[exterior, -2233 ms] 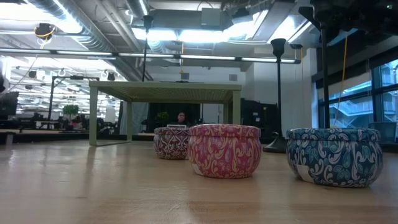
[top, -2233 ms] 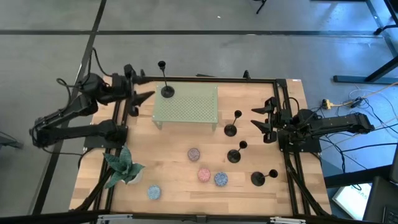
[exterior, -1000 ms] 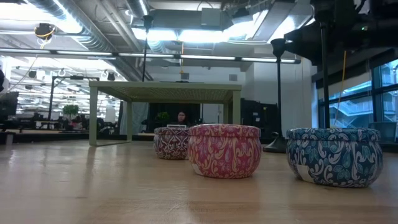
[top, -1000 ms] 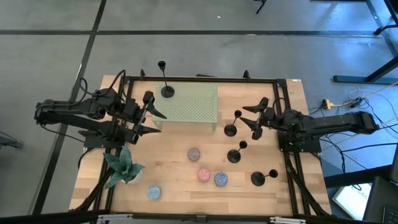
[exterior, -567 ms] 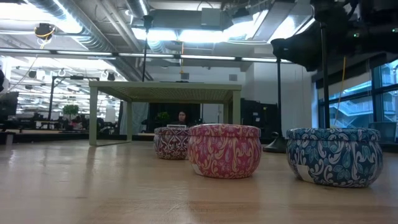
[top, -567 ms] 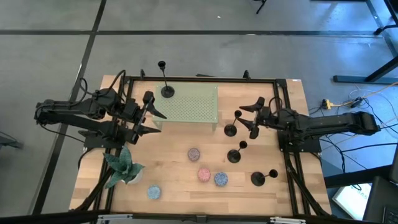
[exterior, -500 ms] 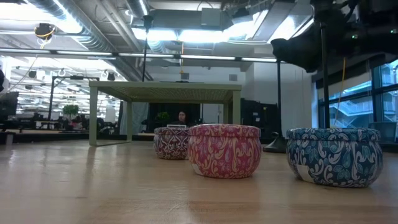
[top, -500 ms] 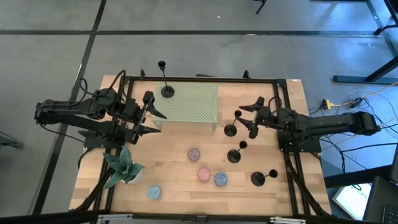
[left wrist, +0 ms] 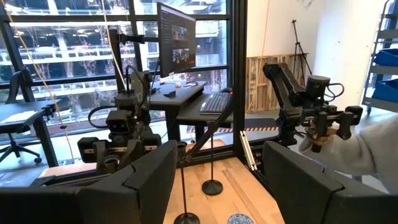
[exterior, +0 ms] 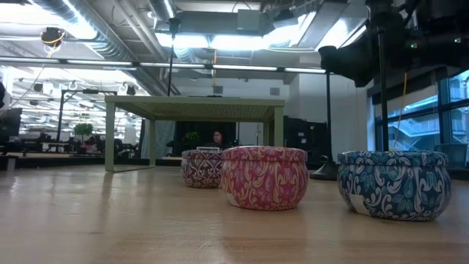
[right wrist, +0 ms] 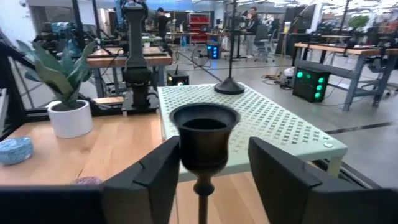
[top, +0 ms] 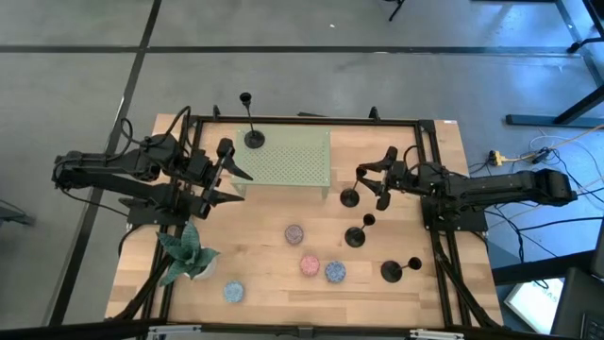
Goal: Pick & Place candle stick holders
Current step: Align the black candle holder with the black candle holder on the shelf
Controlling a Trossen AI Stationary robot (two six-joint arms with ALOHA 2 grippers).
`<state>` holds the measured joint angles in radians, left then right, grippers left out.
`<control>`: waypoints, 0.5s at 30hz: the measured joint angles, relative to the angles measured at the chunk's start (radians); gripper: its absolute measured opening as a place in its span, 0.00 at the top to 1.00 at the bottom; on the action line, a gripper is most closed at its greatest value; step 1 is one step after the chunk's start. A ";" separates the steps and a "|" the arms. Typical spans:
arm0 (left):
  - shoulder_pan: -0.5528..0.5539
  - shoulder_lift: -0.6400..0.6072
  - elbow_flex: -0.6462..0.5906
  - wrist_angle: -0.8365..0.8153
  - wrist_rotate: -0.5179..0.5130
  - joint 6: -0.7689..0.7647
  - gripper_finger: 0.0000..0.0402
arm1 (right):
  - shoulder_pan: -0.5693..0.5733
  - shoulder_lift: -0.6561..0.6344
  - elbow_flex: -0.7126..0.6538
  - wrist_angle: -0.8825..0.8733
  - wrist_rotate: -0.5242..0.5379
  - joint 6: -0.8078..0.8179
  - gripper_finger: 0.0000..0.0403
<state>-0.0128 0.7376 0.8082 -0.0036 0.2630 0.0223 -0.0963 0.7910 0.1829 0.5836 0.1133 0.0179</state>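
Reaching for the grasp: your right gripper [right wrist: 205,171] is about half open, the black candle stick holder [right wrist: 204,138] cup between its fingers. Next, I'd judge, close on it.

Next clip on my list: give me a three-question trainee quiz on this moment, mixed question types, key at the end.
1. True or false: the right gripper is shut on the candle stick holder nearest the green perforated stand.
2. How many candle stick holders are on the wooden table, not on the stand?
A. one
B. three
C. four
3. Fill in: the holder on the stand sits near the stand's ____ arm side.

Key:
1. False: its fingers are open on either side of the holder's cup.
2. B: that one, a second and a third.
3. Left; the left gripper waits open by that edge.
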 joint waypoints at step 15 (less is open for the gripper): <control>0.000 0.000 0.000 0.000 0.000 0.000 0.42 | 0.000 0.000 0.000 0.096 -0.055 -0.049 0.73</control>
<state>-0.0128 0.7376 0.8082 -0.0036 0.2630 0.0223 -0.0963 0.7906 0.1829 0.6793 0.0582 -0.0311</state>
